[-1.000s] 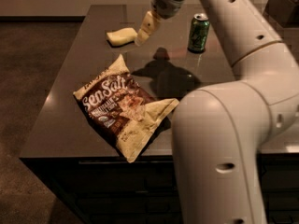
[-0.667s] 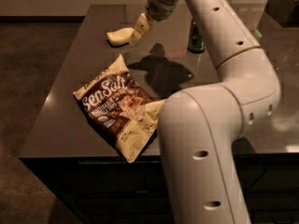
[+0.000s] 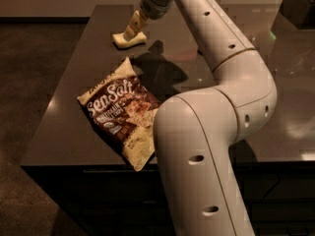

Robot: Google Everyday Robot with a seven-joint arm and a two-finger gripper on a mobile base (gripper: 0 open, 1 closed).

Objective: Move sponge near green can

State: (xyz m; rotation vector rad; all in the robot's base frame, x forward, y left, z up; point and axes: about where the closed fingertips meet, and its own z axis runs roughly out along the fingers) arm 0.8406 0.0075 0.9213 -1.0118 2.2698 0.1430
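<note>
1. I am viewing the small, pale yellow, soft sponge point(image 3: 129, 40) lying at the dark desk's point(image 3: 64, 127) far left.
2. The gripper point(image 3: 134, 27) is hovering at the sponge's top; I cannot tell its state.
3. A brown-and-cream chip bag point(image 3: 120, 117) is lying nearer, well apart.

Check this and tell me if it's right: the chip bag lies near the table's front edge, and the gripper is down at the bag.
Not right. The gripper is above the sponge, toward the table's far left, not at the bag. The chip bag does lie near the front edge of the table. The camera view shows this.
</note>
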